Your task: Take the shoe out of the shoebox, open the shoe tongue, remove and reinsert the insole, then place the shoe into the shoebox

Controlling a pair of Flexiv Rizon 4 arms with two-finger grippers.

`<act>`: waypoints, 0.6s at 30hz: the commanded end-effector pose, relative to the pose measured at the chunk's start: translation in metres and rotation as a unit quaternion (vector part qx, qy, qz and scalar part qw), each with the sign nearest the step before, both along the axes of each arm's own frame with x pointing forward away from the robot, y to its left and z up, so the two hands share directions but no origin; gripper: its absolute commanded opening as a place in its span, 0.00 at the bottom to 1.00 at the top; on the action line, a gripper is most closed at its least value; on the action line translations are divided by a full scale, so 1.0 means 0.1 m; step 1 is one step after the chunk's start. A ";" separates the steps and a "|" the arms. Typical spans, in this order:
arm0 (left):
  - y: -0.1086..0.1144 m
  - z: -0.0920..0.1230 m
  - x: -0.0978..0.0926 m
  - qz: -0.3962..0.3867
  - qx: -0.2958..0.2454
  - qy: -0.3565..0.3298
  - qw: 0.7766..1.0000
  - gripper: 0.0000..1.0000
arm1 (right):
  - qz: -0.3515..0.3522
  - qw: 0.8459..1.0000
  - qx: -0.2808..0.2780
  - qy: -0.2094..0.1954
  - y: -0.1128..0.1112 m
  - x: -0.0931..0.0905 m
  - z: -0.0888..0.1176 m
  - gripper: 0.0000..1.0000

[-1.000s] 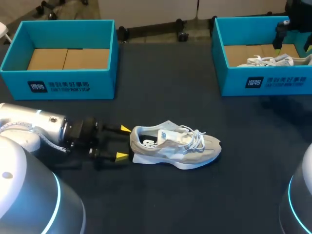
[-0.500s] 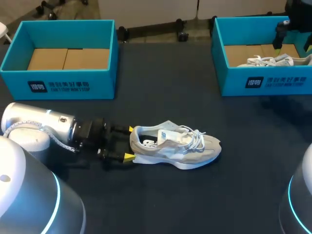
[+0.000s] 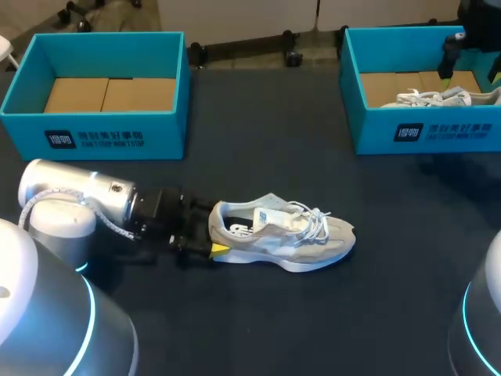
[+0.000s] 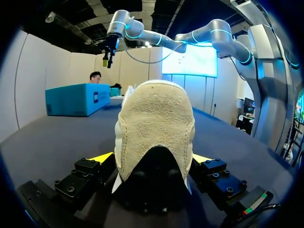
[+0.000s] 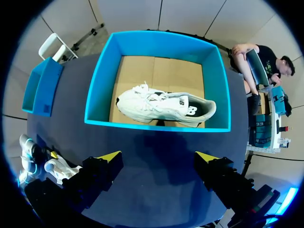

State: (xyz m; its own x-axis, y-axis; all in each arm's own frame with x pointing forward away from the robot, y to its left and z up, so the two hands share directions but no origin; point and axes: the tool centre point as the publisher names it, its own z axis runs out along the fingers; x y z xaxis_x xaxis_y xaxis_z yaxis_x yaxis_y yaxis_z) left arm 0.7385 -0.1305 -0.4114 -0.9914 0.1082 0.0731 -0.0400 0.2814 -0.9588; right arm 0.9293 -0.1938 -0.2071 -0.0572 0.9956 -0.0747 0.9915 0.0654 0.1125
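A grey-and-white shoe lies on its sole in the middle of the dark table, toe to the right. My left gripper is at its heel, open. In the left wrist view the suede heel fills the gap between the yellow fingertips, and I cannot tell whether it touches them. My right gripper hangs open and empty, high over the table just in front of the right blue shoebox. That box holds a second white shoe. In the head view the right gripper shows above the box's back right corner.
A second blue shoebox stands at the back left with only its cardboard floor showing. The right shoebox is at the back right. Bare table lies between the boxes and in front of the shoe.
My left arm has slid to the right, and its fingers now straddle the shoe's heel instead of standing short of it. The shoe and the right arm have not moved.
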 end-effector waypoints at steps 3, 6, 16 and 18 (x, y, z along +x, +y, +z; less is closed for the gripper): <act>-0.10 -0.05 0.03 -0.003 -0.001 0.004 1.000 1.00 | 0.000 1.000 0.000 0.000 0.00 0.00 0.00 1.00; -0.12 -0.07 0.01 -0.007 0.000 0.005 1.000 1.00 | 0.000 1.000 0.000 0.000 0.00 0.00 0.00 1.00; -0.13 -0.14 -0.01 -0.007 0.006 0.012 1.000 0.99 | 0.000 1.000 0.000 0.000 0.00 0.00 0.00 1.00; -0.13 -0.14 0.00 -0.003 0.004 0.011 1.000 0.75 | 0.000 1.000 0.000 0.000 0.00 0.00 0.00 1.00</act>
